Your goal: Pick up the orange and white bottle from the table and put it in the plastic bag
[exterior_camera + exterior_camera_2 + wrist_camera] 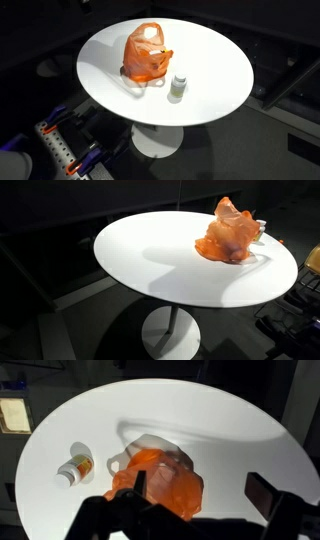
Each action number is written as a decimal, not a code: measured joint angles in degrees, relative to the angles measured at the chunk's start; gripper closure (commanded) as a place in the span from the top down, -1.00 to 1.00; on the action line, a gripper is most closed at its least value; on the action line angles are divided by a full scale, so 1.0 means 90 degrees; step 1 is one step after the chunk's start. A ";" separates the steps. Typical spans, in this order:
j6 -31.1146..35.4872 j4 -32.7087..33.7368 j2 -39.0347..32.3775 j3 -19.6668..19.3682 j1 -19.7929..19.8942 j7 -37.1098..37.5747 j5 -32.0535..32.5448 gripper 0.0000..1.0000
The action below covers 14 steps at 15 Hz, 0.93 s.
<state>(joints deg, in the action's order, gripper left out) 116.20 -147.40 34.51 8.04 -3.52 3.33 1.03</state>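
The small white bottle with an orange label (178,87) stands upright on the round white table (220,60), just beside the crumpled orange plastic bag (147,53). In the wrist view the bottle (75,468) is at the left and the bag (160,480) is below centre, under my left finger. My gripper (203,495) is open and empty, high above the table, with the bag's edge between the fingers' line of sight. The bag also shows in an exterior view (230,232); the bottle shows there too. The gripper does not show in either exterior view.
The table (150,260) stands on a single white pedestal foot (170,335) over a dark floor. Equipment with blue and orange parts (60,150) sits beside the table's edge. A bright screen (14,415) is off the table's rim.
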 measured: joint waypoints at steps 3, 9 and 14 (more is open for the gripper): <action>0.0000 0.0000 0.0000 0.0000 0.0000 0.0000 0.0000 1.00; 0.0000 0.0078 -0.0085 -0.0019 0.0039 0.0072 0.0005 1.00; 0.0003 0.0529 -0.0540 -0.0215 0.0349 0.0339 0.0016 1.00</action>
<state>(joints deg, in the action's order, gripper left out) 116.22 -142.64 29.65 6.11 -0.38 6.38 1.18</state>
